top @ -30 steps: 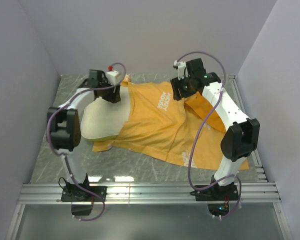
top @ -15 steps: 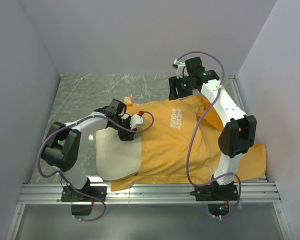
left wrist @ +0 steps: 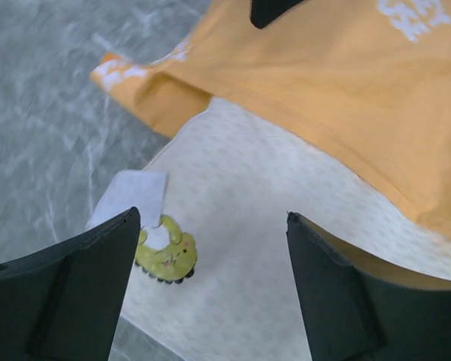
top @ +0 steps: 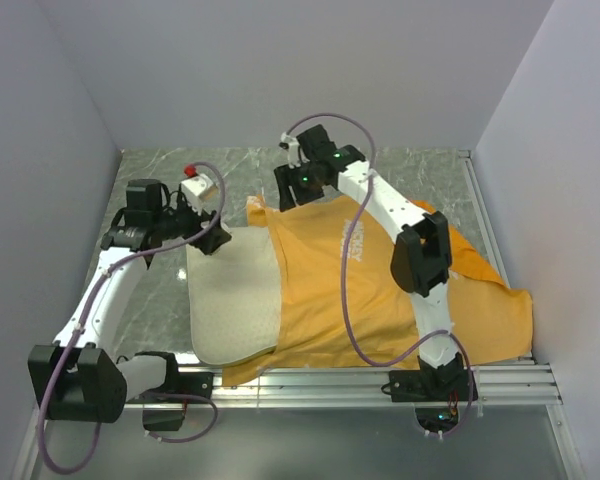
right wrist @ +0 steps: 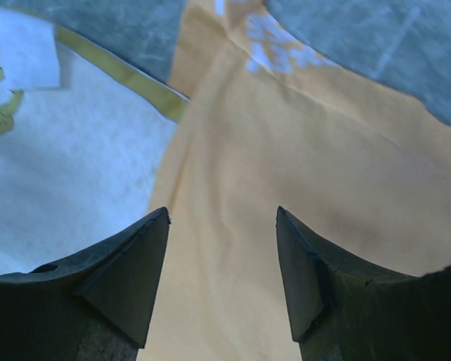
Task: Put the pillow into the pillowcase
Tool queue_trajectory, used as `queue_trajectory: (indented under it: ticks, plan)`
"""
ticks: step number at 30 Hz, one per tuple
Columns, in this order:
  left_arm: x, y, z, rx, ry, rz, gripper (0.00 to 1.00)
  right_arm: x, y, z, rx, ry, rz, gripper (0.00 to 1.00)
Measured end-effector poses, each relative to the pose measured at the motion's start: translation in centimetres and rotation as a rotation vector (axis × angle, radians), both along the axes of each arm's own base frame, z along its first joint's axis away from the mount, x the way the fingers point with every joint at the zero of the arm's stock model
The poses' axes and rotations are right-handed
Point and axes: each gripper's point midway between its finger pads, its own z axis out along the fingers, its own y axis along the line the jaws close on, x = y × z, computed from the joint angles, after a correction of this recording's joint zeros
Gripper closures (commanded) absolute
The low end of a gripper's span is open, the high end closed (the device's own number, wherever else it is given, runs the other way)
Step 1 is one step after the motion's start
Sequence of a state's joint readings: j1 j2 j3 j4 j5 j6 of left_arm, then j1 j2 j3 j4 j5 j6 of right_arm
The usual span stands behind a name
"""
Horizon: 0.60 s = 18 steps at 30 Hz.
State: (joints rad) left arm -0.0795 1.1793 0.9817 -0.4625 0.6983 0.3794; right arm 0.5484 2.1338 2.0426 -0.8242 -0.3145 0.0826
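Left tool (left wrist: 212, 219) spread, empty, over the exposed half of the cream dimpled quilted pillow (left wrist: 240, 180). Right tool (right wrist: 222, 226) spread over the orange printed fabric pillowcase (right wrist: 286, 173) covering the rest. Both likely soft, light: pinch case hem, push pillow edge.

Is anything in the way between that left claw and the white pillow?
Nothing visible. The left gripper hangs open right over the pillow, at its bare corner beside the white tag. The orange pillowcase covers only the pillow's other end, off to the gripper's side.
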Motion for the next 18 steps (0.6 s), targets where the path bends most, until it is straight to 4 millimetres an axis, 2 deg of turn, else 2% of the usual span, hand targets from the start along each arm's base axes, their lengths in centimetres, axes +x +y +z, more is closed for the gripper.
queue_trajectory:
  ticks: [1, 3, 8, 10, 16, 18]
  plan:
    - [0.4, 0.9, 0.1, -0.012, 0.010, 0.057, 0.15, 0.3, 1.1, -0.2, 0.004, -0.010, 0.005, 0.32]
    - [1.2, 2.5, -0.9, -0.030, 0.063, 0.163, 0.14, 0.8, 2.5, -0.9, 0.009, -0.019, 0.002, 0.32]
    - [0.9, 6.2, -7.6, -0.022, 0.293, 0.399, 0.13, 2.5, 4.8, -3.6, 0.001, -0.029, -0.034, 0.31]
    - [0.2, 7.0, -9.3, -0.005, 0.352, 0.457, 0.13, 3.1, 5.2, -4.7, -0.007, -0.034, -0.048, 0.30]
    - [0.4, 7.9, -10.5, -0.004, 0.421, 0.542, 0.13, 4.8, 6.2, -8.1, -0.052, -0.064, -0.077, 0.31]
    - [0.7, 8.0, -11.3, -0.008, 0.465, 0.558, 0.13, 4.6, 6.5, -9.2, -0.061, -0.054, -0.071, 0.36]
